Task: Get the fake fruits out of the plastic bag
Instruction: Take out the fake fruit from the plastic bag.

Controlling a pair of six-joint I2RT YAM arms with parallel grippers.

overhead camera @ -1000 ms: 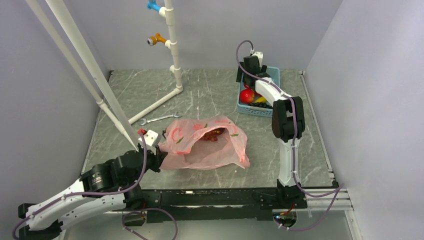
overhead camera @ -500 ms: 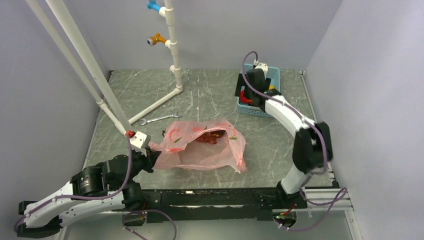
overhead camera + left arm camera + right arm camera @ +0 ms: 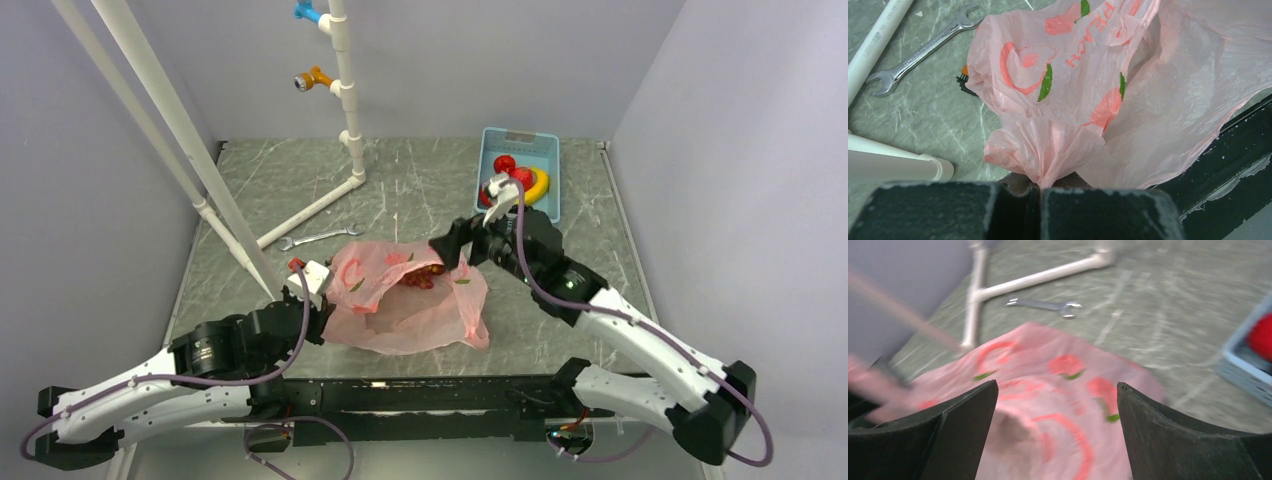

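Observation:
The pink plastic bag [image 3: 410, 300] lies in the middle of the table, mouth toward the front right. A bunch of reddish grapes [image 3: 424, 274] shows inside its opening. My left gripper [image 3: 318, 305] is shut on the bag's left corner; in the left wrist view the bunched plastic [image 3: 1048, 145] is pinched between the closed jaws [image 3: 1039, 192]. My right gripper [image 3: 447, 247] is open and empty, just above the bag's mouth; its view is blurred, with the bag [image 3: 1048, 405] between the fingers. Three glossy red fruits [image 3: 512, 172] lie in the blue basket.
A blue basket [image 3: 520, 150] at the back right holds the red fruits and a yellow banana [image 3: 540, 186]. A wrench [image 3: 318, 238] and a white pipe stand [image 3: 345, 110] are behind the bag. A slanted white pole [image 3: 180, 150] stands near my left arm.
My right arm swung from the blue basket up and across to the bag's mouth, leaving red fruit in the basket. My left gripper kept hold of the bag corner.

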